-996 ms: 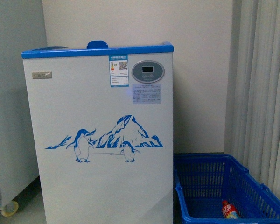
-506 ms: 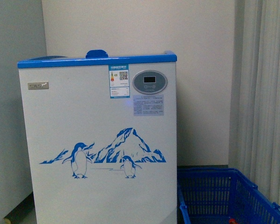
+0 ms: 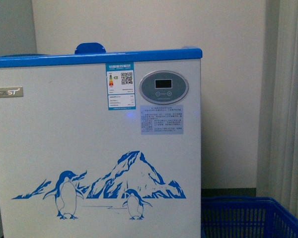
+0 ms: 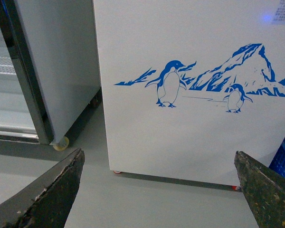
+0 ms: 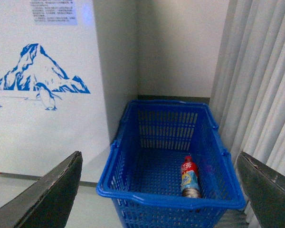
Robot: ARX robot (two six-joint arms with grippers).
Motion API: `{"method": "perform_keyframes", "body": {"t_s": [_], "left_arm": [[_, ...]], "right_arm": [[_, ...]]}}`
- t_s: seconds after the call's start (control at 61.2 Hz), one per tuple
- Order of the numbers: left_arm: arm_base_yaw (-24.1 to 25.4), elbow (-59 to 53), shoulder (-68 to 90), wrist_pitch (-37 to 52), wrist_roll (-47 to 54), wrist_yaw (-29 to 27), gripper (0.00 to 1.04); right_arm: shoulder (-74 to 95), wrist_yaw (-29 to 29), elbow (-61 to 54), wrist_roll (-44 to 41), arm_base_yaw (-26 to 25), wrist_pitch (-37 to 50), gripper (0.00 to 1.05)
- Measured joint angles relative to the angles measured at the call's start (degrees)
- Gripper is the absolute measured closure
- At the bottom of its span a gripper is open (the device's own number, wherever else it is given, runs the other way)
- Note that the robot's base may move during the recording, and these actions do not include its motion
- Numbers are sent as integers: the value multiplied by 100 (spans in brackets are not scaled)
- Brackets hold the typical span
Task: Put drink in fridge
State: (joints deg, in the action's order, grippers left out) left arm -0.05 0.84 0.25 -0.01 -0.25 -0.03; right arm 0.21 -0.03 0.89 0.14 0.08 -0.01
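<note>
The right gripper (image 5: 159,159), open and empty, faces the blue plastic mesh basket (image 5: 152,197) where the small red-capped bottle (image 5: 189,177) lies, waiting to go into the white chest fridge (image 3: 89,134).

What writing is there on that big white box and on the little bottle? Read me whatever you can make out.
"SAST", or close to it (blurred): silver nameplate on the fridge front, upper left.
Energy sticker with a QR code: print too small to read.
White notice below the control panel: too small to read.
Panel display: no readable digits.
Label on the drink in the blue basket: too blurred to read.
</note>
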Motion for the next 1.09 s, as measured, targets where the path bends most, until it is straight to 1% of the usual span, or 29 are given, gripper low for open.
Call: {"method": "perform_keyframes", "body": {"t_s": [0.98,1.012,1.029,1.045,1.061,1.094], "left_arm": [[0,0,4,0,0,2,8],[0,0,2,0,0,0,8],[0,0,2,0,0,4,8],[0,0,4,0,0,4,8],[0,0,9,0,0,4,8],[0,0,9,0,0,2,8]], "right_arm": [[2,11,0,0,0,-2,7],[136,354,57,157,90,-210,7],[315,822,199,249,221,-570,7],[444,911,280,341,293,-769,7],[581,1235,367,415,341,-942,7],[914,1620,535,584,402,-1257,7]]}}
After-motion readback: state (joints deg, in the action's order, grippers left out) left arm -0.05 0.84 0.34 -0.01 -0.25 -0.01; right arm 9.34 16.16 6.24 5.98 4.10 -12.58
